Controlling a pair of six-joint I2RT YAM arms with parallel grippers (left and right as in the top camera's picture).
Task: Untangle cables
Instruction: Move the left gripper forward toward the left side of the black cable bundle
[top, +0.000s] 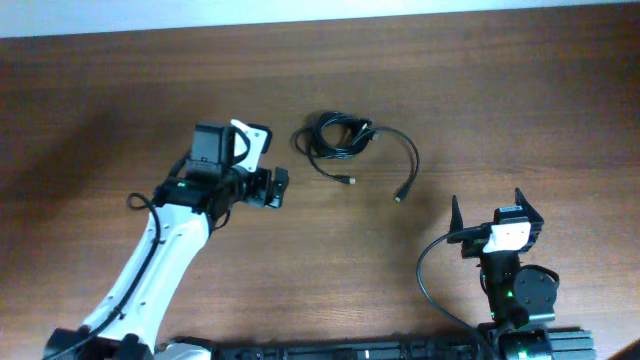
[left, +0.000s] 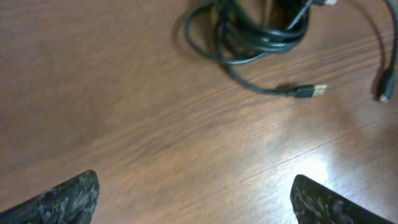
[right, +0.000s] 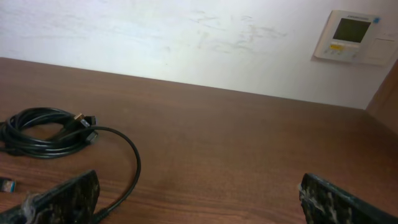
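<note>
The cables (top: 338, 140) are lying coiled mid-table (top: 520, 90). From them, the left claw (top: 279, 187) at eight o'clock and the right claw (top: 490, 212) at four are gaping wide, holding nothing.

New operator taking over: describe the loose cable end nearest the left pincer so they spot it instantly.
On the wooden table, find the coiled bundle of black cables near the middle. A short, nearly straight tail leaves its near edge and ends in a small plug with a gold-coloured tip. The other loose end lies further right, on a long, wide arc.
</note>
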